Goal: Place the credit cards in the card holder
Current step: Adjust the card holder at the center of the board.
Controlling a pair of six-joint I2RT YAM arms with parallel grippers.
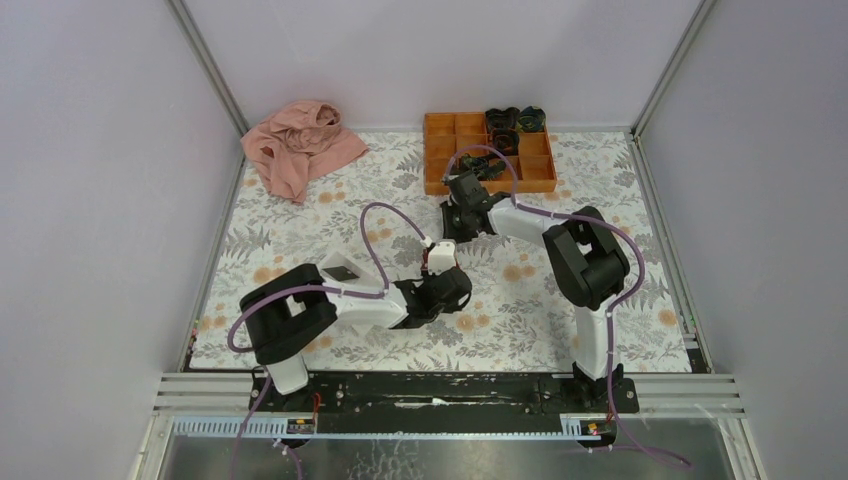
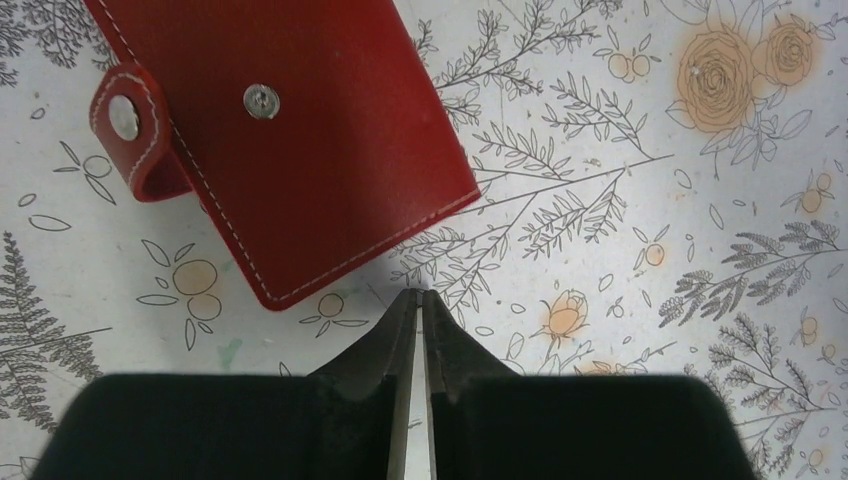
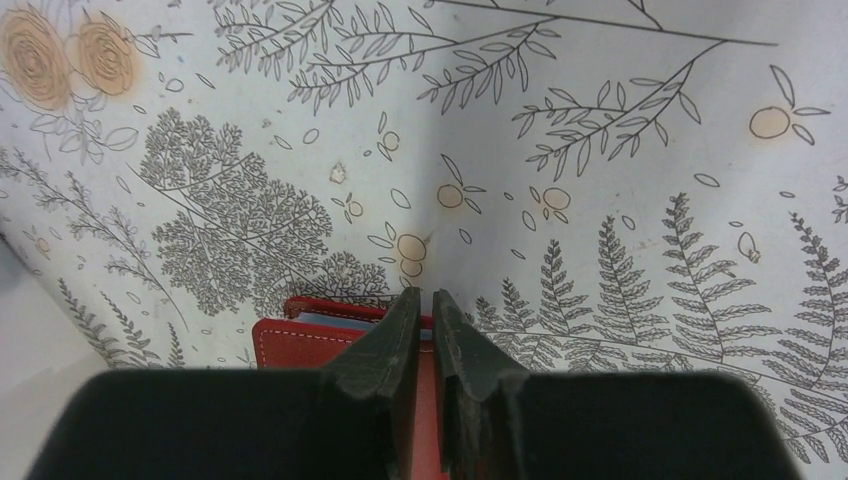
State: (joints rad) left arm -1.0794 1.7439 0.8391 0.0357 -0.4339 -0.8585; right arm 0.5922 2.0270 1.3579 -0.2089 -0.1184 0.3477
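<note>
Card holder [image 2: 290, 150]: flat rectangular wallet with a smooth dark-red cover, white stitching along the edges and rounded corners. A snap tab [image 2: 130, 135] sticks out past one long edge and carries a metal stud. A second stud sits on the cover, apart from the first. The wallet lies folded shut and flat on the tablecloth [image 2: 650, 200], a white sheet printed with grey ferns and orange flowers.

Position: just ahead of the left gripper [image 2: 418, 297] and off to its left, clear of the tips.

Left gripper: black fingers pressed nearly together with a thin slit between them, nothing held.

Right gripper [image 3: 425, 295]: fingers likewise drawn close, poised over the holder's edge, where a pale blue layer shows. Red cover is visible through the gap. Whether they touch it cannot be told.
</note>
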